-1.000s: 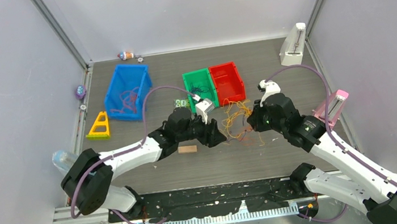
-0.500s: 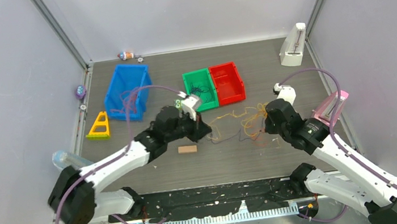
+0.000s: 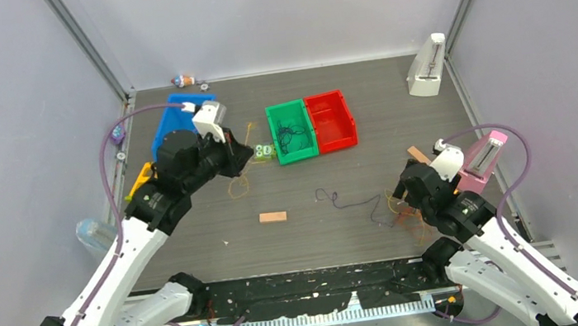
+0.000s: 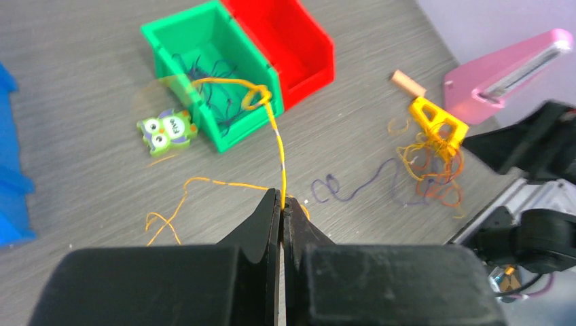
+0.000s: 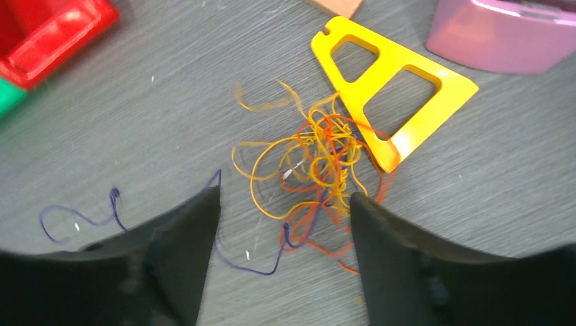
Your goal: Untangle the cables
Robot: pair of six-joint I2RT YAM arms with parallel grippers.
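Observation:
My left gripper (image 4: pixel 282 199) is shut on a yellow cable (image 4: pixel 279 146) that runs up from its tips to a loop near the green bin. In the top view the left gripper (image 3: pixel 245 157) hangs at the left by the blue bin, and the yellow cable (image 3: pixel 236 188) trails on the table below it. A tangle of yellow and orange-red cables (image 5: pixel 319 156) lies on the table just ahead of my open right gripper (image 5: pixel 285 193), with nothing between its fingers. A purple cable (image 3: pixel 348 200) runs left from that tangle (image 3: pixel 399 203).
A green bin (image 3: pixel 272 123) with dark strands stands mid-back, a red bin (image 3: pixel 331 120) beside it and a blue bin (image 3: pixel 172 119) at the left. A yellow triangle (image 5: pixel 394 102) touches the tangle. Owl toy (image 3: pixel 265 151), wooden block (image 3: pixel 272 216) and pink device (image 3: pixel 480 158) lie around.
The left arm swung back and left, drawing the yellow cable out of the tangle. The right arm carried the tangle toward the near right, then opened and let it go.

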